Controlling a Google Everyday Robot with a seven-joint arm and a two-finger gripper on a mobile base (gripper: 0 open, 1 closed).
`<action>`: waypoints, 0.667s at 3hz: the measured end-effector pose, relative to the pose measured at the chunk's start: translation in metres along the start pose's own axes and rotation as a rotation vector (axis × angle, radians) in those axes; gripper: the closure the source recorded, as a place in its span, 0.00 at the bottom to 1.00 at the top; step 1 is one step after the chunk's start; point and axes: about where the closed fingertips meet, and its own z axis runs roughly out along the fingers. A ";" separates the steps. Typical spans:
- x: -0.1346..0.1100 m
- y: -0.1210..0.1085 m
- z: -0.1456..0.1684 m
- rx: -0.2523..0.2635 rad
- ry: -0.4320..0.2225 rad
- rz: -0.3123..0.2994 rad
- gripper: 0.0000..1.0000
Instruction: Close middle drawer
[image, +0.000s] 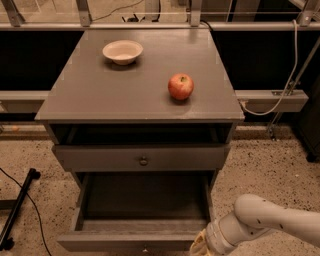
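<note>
Camera view: where's the middle drawer (110, 242)?
— Pulled far out, low in frame. Your gripper (200, 246) sits at its front right corner, grip state unreadable. Push off-centre there and the drawer may skew and jam.

The gripper (200, 246) sits at the bottom edge, right of centre. Speckled terrazzo floor (250, 170) spreads to both sides of it. Above and behind it stands a grey wooden cabinet (135, 90). Farther back, dark panels (30, 60) run under a metal rail (250, 26). Well to its left, a black stand leg (19, 207) lies on the floor.
</note>
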 end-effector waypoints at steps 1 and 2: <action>0.013 0.013 0.013 -0.029 -0.083 0.024 1.00; 0.021 0.017 0.020 0.018 -0.136 0.030 1.00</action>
